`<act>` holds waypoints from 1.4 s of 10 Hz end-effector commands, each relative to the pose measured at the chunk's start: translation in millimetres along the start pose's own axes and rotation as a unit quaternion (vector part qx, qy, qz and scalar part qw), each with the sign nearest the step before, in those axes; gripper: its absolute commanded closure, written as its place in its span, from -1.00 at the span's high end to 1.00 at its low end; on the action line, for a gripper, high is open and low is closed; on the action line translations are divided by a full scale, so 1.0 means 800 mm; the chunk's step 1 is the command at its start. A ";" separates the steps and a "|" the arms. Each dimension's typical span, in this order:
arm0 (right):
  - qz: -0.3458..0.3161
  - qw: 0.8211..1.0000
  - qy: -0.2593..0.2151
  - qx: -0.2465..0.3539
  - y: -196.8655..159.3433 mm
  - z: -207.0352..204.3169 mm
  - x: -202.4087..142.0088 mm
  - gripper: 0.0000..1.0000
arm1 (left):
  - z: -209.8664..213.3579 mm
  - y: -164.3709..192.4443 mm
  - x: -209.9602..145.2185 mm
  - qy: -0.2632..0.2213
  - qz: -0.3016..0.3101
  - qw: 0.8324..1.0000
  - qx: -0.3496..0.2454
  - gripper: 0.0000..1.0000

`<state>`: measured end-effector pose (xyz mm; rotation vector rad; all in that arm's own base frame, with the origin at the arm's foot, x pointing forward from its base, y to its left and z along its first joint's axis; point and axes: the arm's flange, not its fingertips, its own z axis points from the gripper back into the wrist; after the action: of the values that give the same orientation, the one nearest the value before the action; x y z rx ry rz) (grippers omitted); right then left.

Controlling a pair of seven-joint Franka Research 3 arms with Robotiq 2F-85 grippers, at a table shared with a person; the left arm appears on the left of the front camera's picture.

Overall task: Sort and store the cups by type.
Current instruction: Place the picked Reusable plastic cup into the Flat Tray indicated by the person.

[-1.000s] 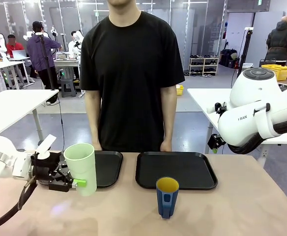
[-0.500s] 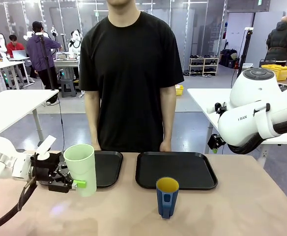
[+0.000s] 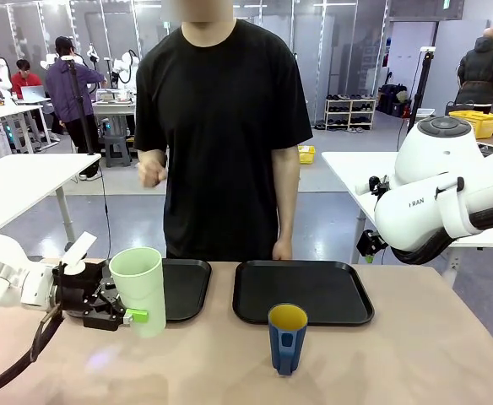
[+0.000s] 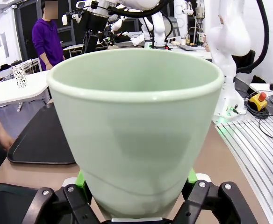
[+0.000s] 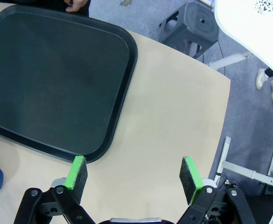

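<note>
Front view, left end effector [image 3: 137,315] gripping mint tumbler [image 3: 138,283], right end effector [image 5: 134,175] spread, tan lab table [image 3: 398,354]

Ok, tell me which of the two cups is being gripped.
The tall mint-green tumbler: the left pincer is shut on its lower part. The shorter blue mug with the yellow inside stands free on the table.

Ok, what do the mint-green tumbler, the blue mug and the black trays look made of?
Tall pale mint-green handleless tumbler: probably plastic, satin; soft highlights, thin rolled rim.
Short dark blue mug, yellow inside: plastic or ceramic, unclear; even matte colour.
Two flat black trays: likely moulded plastic; dull sheen, rounded raised rims.
</note>
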<state>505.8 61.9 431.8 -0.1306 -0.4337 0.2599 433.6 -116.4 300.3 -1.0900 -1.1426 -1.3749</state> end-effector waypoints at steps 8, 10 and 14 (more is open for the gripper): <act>0.001 1.000 -0.004 0.000 0.000 0.000 -0.001 1.00 | -0.002 0.004 0.001 -0.001 0.000 1.000 -0.001 -0.52; 0.001 1.000 -0.004 0.000 0.000 0.000 -0.001 1.00 | -0.002 0.004 0.001 -0.001 0.000 1.000 -0.001 -0.52; 0.001 1.000 -0.004 0.000 0.000 0.000 -0.001 1.00 | -0.002 0.004 0.001 -0.001 0.000 1.000 -0.001 -0.52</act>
<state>505.8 61.9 431.8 -0.1306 -0.4337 0.2599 433.6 -116.4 300.3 -1.0900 -1.1426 -1.3749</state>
